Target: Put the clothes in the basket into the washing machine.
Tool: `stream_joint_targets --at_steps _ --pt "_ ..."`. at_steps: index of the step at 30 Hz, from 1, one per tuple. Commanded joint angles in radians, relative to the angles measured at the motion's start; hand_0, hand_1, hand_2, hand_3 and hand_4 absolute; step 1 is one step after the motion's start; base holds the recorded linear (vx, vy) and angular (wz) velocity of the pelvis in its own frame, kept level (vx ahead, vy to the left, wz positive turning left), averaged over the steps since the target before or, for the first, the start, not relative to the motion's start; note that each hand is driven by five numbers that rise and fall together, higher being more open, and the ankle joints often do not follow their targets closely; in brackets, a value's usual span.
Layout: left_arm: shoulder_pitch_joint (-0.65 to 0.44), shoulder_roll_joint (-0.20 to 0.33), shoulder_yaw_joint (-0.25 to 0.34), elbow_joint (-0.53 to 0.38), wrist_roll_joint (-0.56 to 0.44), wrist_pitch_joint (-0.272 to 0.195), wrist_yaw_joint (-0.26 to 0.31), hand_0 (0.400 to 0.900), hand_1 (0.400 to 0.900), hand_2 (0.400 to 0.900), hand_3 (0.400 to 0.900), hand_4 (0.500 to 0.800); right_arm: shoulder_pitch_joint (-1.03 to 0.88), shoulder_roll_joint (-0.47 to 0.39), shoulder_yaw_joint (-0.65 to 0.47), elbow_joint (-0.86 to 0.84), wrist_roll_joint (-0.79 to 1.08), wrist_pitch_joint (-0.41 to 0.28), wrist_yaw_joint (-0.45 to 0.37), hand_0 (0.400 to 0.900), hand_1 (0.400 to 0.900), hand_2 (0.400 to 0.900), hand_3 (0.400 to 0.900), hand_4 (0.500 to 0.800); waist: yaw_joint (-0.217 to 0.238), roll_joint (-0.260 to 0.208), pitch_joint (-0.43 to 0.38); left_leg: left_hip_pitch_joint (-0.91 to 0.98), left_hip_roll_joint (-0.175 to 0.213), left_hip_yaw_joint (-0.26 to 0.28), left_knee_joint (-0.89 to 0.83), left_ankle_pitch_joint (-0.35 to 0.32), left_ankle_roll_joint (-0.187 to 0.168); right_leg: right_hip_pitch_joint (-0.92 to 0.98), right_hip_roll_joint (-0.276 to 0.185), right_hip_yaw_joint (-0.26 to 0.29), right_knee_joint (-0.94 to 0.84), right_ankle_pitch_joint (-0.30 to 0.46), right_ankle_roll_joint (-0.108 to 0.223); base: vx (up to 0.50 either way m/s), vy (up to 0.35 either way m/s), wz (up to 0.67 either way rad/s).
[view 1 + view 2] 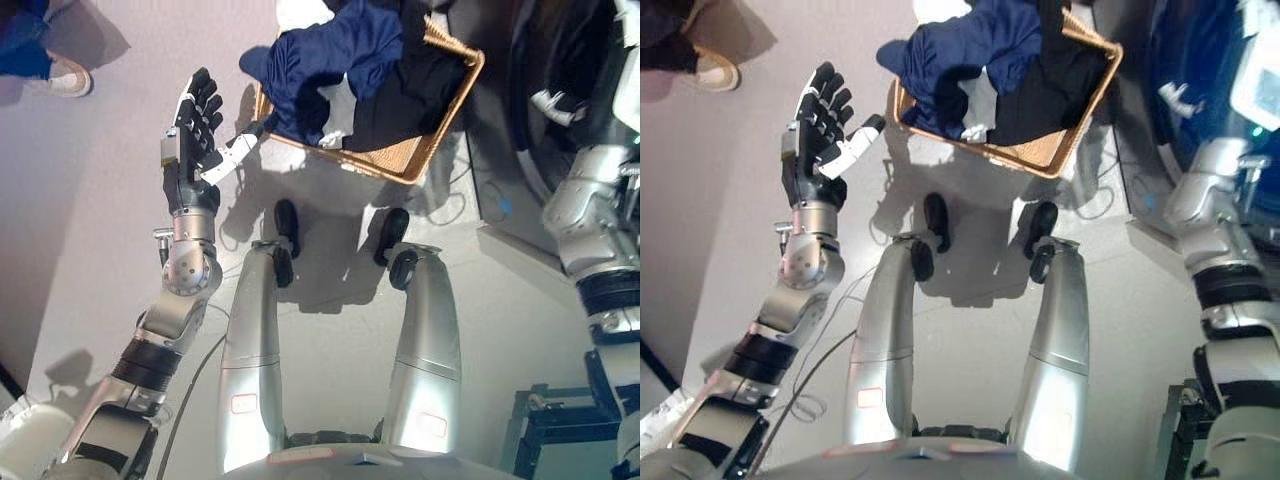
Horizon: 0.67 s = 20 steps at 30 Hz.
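Washing machine (560,110), dark-fronted, is standing just right of the wicker basket (440,130), w/ its opening facing the robot's right side. Basket is sitting on the grey floor (120,230), piled w/ clothes: a navy garment (330,60) is spilling over the basket's left rim, a black garment (420,85) is filling its right half, and a white piece (300,12) is showing at the far edge.

Left robot hand (195,125) is hovering just left of the basket, fingers spread and straight, holding nothing, not touching rim or cloth. Right robot hand is partly showing at the top right of both views; the right arm is visible, right of the basket.

Risks, as judged: navy garment is draping so far over the rim that a partial grab is likely to drag it onto the floor; a low approach could nudge the light basket off its spot. A person's shoe (68,78) is standing well left of the basket, inside arm-swing range.
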Motion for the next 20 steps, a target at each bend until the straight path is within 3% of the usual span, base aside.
stream_joint_targets --at_steps 1,4,5,6,7,8,9,11,13,15,20 --pt "0.070 -0.030 0.056 -0.011 0.029 -0.071 0.022 0.900 0.900 0.900 0.900 0.800 0.060 0.038 -0.097 -0.111 -0.033 -0.040 -0.065 0.900 0.900 0.900 0.900 0.800 -0.038 -0.009 -0.106 0.059 -0.009 -0.069 -0.097 -0.033 -0.039 0.032 0.047 -0.051 -0.076 0.057 0.048 -0.01 0.038 -0.03" --pt "0.085 -0.042 0.060 -0.007 0.034 -0.069 0.024 0.900 0.900 0.900 0.900 0.800 0.111 0.096 -0.139 -0.185 -0.022 -0.070 -0.058 0.900 0.900 0.900 0.900 0.800 -0.043 -0.010 -0.114 0.080 -0.010 -0.068 -0.120 -0.031 -0.034 0.053 0.051 -0.049 -0.094 0.055 0.049 0.00 0.048 -0.05" --pt "0.091 -0.050 0.062 -0.008 0.036 -0.067 0.023 0.900 0.900 0.900 0.900 0.800 0.142 0.151 -0.143 -0.239 0.020 -0.113 -0.031 0.900 0.900 0.900 0.900 0.800 -0.048 -0.010 -0.118 0.092 -0.007 -0.068 -0.131 -0.030 -0.032 0.066 0.052 -0.047 -0.109 0.057 0.050 0.00 0.032 -0.04" --pt "0.094 -0.049 0.060 -0.009 0.036 -0.067 0.023 0.900 0.900 0.900 0.900 0.800 0.149 0.153 -0.147 -0.245 0.020 -0.112 -0.028 0.900 0.900 0.900 0.900 0.800 -0.046 -0.012 -0.118 0.095 -0.007 -0.068 -0.133 -0.029 -0.032 0.069 0.052 -0.047 -0.111 0.058 0.050 0.00 0.053 -0.07" --pt "0.099 -0.062 0.057 -0.002 0.032 -0.065 0.018 0.900 0.900 0.900 0.900 0.800 0.185 0.225 -0.145 -0.289 0.088 -0.164 0.004 0.900 0.900 0.900 0.900 0.800 -0.052 -0.014 -0.118 0.106 -0.005 -0.066 -0.143 -0.028 -0.030 0.081 0.056 -0.048 -0.122 0.060 0.050 0.00 0.020 -0.03" --pt "0.101 -0.060 0.056 -0.002 0.031 -0.065 0.017 0.900 0.900 0.900 0.900 0.800 0.191 0.226 -0.148 -0.294 0.089 -0.163 0.007 0.900 0.900 0.900 0.900 0.800 -0.051 -0.016 -0.119 0.109 -0.005 -0.065 -0.145 -0.028 -0.030 0.083 0.056 -0.048 -0.123 0.061 0.050 0.00 0.033 -0.05" --pt "0.104 -0.074 0.054 0.005 0.013 -0.064 0.005 0.900 0.900 0.900 0.900 0.800 0.244 0.311 -0.132 -0.334 0.188 -0.224 0.070 0.900 0.900 0.900 0.900 0.800 -0.060 -0.017 -0.120 0.119 -0.001 -0.063 -0.154 -0.026 -0.029 0.096 0.057 -0.049 -0.138 0.065 0.049 0.00 0.012 -0.03" --pt "0.109 -0.076 0.057 0.014 0.007 -0.064 0.001 0.900 0.900 0.900 0.900 0.800 0.271 0.318 -0.133 -0.345 0.203 -0.229 0.088 0.900 0.900 0.900 0.900 0.800 -0.062 -0.020 -0.122 0.124 -0.002 -0.063 -0.158 -0.026 -0.029 0.101 0.059 -0.050 -0.143 0.064 0.048 0.00 0.006 -0.02" --pt "0.114 -0.078 0.067 0.010 -0.007 -0.068 -0.009 0.900 0.900 0.900 0.900 0.800 0.306 0.357 -0.117 -0.365 0.292 -0.276 0.162 0.900 0.900 0.900 0.900 0.800 -0.065 -0.020 -0.125 0.126 -0.002 -0.063 -0.160 -0.025 -0.027 0.105 0.063 -0.051 -0.146 0.062 0.046 0.00 0.000 0.00" --pt "0.121 -0.086 0.065 0.013 -0.031 -0.070 -0.026 0.900 0.900 0.900 0.900 0.800 0.351 0.415 -0.091 -0.399 0.504 -0.347 0.300 0.900 0.900 0.900 0.900 0.800 -0.071 -0.021 -0.127 0.122 -0.001 -0.064 -0.152 -0.027 -0.026 0.105 0.064 -0.048 -0.148 0.062 0.044 0.00 0.000 0.00" --pt "0.114 -0.096 0.064 0.032 -0.045 -0.071 -0.042 0.900 0.900 0.900 0.900 0.800 0.376 0.483 -0.043 -0.390 0.728 -0.379 0.423 0.900 0.900 0.900 0.900 0.800 -0.073 -0.017 -0.127 0.132 0.005 -0.057 -0.157 -0.025 -0.030 0.116 0.066 -0.047 -0.157 0.070 0.045 0.00 0.012 -0.03"
